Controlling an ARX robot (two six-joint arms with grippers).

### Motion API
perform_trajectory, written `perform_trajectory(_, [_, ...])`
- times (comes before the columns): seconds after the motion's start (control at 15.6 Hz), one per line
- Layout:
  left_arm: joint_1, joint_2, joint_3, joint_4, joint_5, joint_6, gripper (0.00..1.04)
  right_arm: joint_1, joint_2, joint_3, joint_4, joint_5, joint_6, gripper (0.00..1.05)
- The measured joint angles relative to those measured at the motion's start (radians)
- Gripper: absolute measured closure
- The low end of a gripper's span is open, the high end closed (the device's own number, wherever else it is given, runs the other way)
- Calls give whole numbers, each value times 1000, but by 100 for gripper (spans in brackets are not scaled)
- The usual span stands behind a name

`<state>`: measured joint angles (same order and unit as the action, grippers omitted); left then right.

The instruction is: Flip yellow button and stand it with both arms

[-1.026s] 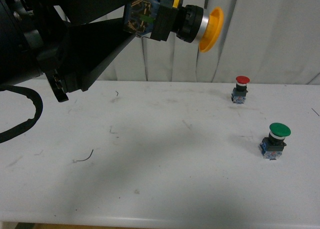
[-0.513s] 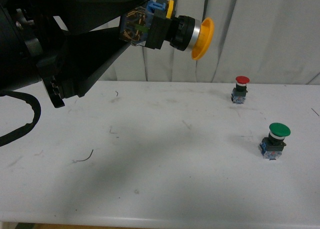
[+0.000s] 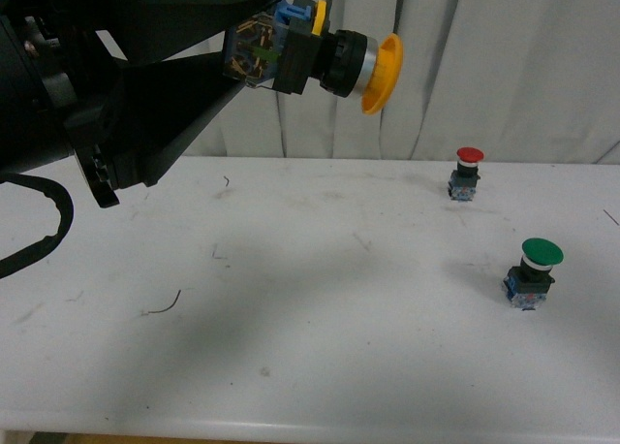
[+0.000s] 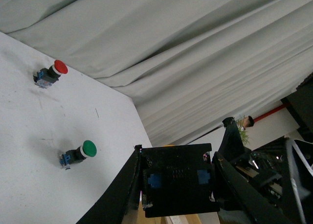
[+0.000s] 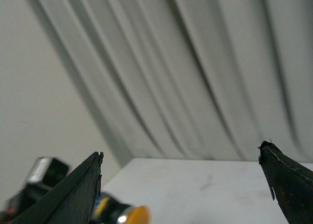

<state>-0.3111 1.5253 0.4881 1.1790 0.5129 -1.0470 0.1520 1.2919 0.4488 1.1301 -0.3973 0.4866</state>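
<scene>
Yellow button (image 3: 315, 58) hangs high above the bench (image 3: 291, 347), lying sideways with its cap facing roughly 4 o'clock in the front view. Against a second ago it has drifted toward 9 o'clock and the cap has dipped a little. Left hand (image 3: 254, 39) grasps its black-and-blue block, fingers (image 4: 124, 194) clamped on both sides. Right hand (image 5: 190, 185) is spread wide with nothing between its fingers. Red button (image 3: 469, 173) and green button (image 3: 533, 269) stand upright on the bench, toward 4 o'clock of the held one, unmoved.
</scene>
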Motion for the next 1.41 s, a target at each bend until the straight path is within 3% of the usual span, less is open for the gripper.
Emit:
perform_trajectory(0.13, [-5, 8, 2, -3, 0, 0, 69, 52, 84, -43, 159, -86, 261, 6])
perform_trajectory(0.32, [4, 18, 9, 3, 12, -1, 69, 126, 233, -61, 150, -105, 589, 6])
perform_trajectory(0.51, [21, 19, 15, 13, 23, -2, 69, 145, 336, -49, 154, -81, 752, 6])
perform_trajectory(0.96, [26, 20, 15, 19, 35, -5, 69, 195, 437, 74, 155, -18, 899, 6])
perform_trajectory(1.22, [32, 32, 15, 23, 39, -4, 69, 217, 446, 117, 156, -11, 941, 6])
perform_trajectory(1.41, [32, 33, 15, 26, 41, -4, 69, 281, 457, 136, 154, -39, 949, 6])
